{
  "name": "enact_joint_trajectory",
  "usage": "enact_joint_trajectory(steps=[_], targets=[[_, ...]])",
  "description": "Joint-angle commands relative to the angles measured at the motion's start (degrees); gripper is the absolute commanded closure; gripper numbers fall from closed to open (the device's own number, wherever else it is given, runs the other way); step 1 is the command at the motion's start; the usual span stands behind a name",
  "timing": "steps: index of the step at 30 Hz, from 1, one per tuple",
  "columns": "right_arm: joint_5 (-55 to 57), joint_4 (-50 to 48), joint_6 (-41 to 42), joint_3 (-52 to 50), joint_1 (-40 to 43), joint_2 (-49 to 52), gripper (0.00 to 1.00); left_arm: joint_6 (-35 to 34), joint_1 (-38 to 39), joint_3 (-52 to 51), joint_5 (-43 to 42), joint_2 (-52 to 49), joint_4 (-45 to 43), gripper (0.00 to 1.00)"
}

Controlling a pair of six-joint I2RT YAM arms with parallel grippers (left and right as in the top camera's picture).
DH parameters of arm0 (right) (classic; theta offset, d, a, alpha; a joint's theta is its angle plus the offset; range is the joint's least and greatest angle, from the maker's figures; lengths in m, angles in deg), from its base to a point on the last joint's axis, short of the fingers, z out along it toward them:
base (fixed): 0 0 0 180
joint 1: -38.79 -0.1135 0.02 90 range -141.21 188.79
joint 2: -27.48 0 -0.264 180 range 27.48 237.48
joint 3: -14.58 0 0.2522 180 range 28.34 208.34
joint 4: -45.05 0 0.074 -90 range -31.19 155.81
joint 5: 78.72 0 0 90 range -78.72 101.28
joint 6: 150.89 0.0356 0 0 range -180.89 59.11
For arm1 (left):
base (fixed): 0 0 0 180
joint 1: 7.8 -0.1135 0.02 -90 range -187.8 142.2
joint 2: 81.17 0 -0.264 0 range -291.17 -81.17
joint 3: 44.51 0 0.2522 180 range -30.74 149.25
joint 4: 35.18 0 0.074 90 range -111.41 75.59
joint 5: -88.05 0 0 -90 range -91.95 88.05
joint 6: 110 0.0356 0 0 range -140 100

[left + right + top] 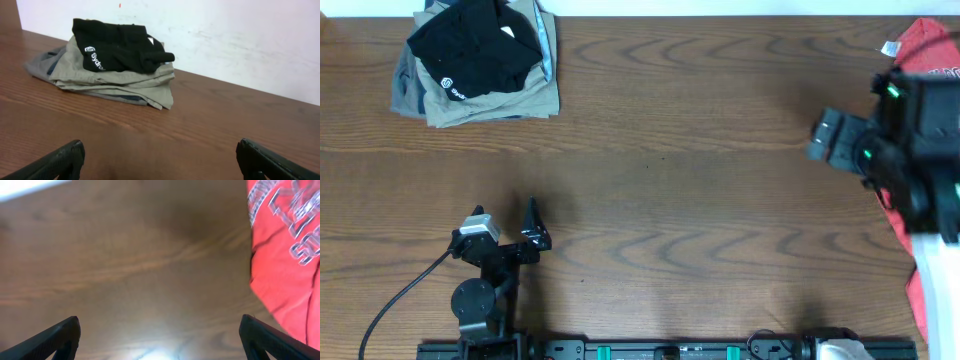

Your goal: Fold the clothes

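Note:
The clothes, a black T-shirt [475,45] with a small white logo, lie bundled on top of folded khaki trousers [515,100] at the table's far left corner. The left wrist view shows the same black T-shirt [117,45] well ahead of my left gripper [160,160]. That left gripper [504,212] stands open near the front left, over bare wood, with nothing between its fingers. My right gripper [825,137] hangs at the right side above bare table, its jaws wide apart and empty in the right wrist view [160,335].
A red T-shirt [930,40] with white lettering lies along the right edge, partly under the right arm, and shows beside the right gripper [290,255]. The khaki trousers [125,82] sit against the white back wall [225,40]. A black cable [400,295] trails from the left arm.

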Motion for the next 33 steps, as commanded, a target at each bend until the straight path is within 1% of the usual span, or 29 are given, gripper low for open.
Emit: enact_joint_trajectory(steps=[1,6,9,12,17,21,25,27,32,33], targets=[[0.9,0.4,-0.9,0.4,-0.5,-6.9,0.01,-0.3,-0.3,-1.6,0.3,0.4,0.8,0.02],[0.9,-0.7,-0.9,-1.1,-0.4,-16.6,0.01,-0.3,-0.3,-1.6,0.3,0.4,0.8,0.02],[0.5,-4.0,-0.9,-5.4,0.0,-23.2,0.01,-0.3,-0.3,-1.6,0.3,0.4,0.8,0.02],[-1.2,-7.6,-0.9,-12.9,1.1,-31.0,0.01,-0.3,-0.3,-1.6,0.3,0.4,0.8,0.02],[-4.4,-14.3,-0.9,-29.2,2.6,-45.7,0.01,-0.3,-0.3,-1.6,0.3,0.4,0.8,0.02],[-5.0,-23.3,-1.0,-43.1,2.8,-57.2,0.01,-0.3,-0.3,-1.6,0.3,0.4,0.8,0.02],[-7.1,-33.3,-1.0,-55.0,2.8,-66.0,0.01,-0.3,-0.3,-1.6,0.3,0.4,0.8,0.02],[-8.6,-38.2,-1.0,-60.2,2.8,-69.1,0.01,-0.3,-0.3,-1.6,0.3,0.4,0.8,0.02],[-9.7,-51.7,2.8,-70.1,2.9,-68.6,0.01,-0.3,-0.3,-1.6,0.3,0.4,0.8,0.02],[-9.7,-53.1,3.2,-71.0,2.9,-68.6,0.01,-0.3,-0.3,-1.6,0.3,0.4,0.8,0.02]])
